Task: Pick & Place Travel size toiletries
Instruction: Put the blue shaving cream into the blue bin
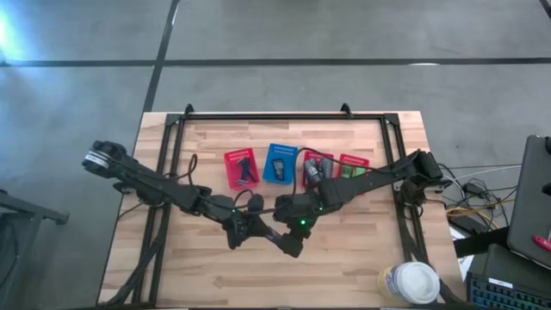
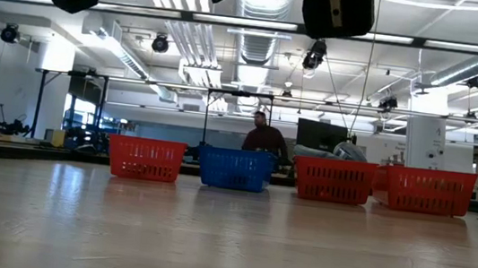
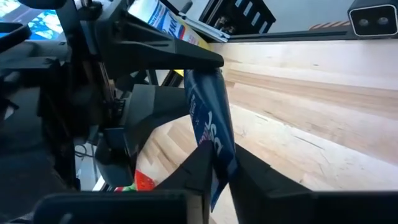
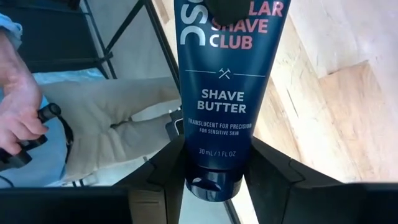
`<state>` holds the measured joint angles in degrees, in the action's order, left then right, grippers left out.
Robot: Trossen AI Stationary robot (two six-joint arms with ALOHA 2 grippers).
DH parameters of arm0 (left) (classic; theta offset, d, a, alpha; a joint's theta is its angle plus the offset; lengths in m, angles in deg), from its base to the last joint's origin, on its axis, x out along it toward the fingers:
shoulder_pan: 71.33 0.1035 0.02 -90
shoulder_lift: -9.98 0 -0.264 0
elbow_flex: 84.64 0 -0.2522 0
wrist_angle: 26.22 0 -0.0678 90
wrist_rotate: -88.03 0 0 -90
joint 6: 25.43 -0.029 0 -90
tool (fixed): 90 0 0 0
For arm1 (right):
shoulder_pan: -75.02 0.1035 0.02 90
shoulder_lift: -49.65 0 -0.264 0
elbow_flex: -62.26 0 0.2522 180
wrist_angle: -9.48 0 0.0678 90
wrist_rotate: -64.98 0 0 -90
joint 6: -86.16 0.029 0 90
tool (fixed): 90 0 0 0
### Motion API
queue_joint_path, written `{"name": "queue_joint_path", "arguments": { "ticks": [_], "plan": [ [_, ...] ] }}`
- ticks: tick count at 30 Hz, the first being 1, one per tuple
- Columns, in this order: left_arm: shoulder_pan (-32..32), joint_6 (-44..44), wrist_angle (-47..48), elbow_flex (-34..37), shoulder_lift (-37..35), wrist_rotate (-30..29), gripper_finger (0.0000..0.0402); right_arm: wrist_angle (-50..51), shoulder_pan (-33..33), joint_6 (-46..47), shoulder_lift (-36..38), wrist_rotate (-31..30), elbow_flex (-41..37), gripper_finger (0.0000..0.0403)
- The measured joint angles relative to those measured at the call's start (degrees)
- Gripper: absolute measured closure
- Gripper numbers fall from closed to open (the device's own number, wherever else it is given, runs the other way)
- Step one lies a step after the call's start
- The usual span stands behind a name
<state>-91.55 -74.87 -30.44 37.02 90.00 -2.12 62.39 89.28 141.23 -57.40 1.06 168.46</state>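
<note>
Dark blue shave butter tube is in the air over the front-centre of the table, pinched from both sides: right gripper clamps the cap end, left gripper grips the body. Looks like a handover. Baskets sit close together behind.

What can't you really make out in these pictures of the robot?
- High view: the baskets' contents, too small to identify.
- Low view: both grippers, cut off by the top edge.
- Right wrist view: the shave butter tube's top, cut off by the edge.
- Left wrist view: the tube's label, angled and blurred.
</note>
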Motion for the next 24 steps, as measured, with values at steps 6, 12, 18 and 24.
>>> {"name": "queue_joint_path", "arguments": {
  "ticks": [6, 12, 18, 24],
  "plan": [
    [-0.2, 0.2, 1.3, -0.6, -0.1, -2.2, 0.0385, 1.3, -0.6, 0.0, 0.5, -0.4, 0.0, 0.0270],
    [-0.2, 4.2, 5.6, -0.4, -0.2, -6.5, 0.0396, 8.5, -0.2, 0.2, 1.2, -1.2, 0.0, 0.0195],
    [0.3, 14.9, 6.9, -0.2, -0.4, -18.1, 0.0398, 18.1, 2.4, 0.7, 6.4, -18.2, 0.0, 0.0118],
    [2.0, 40.0, 8.3, 0.0, -0.6, -31.2, 0.0398, 32.6, 7.6, 20.5, 18.2, -50.4, 0.0, 0.0069]
  ]
}}
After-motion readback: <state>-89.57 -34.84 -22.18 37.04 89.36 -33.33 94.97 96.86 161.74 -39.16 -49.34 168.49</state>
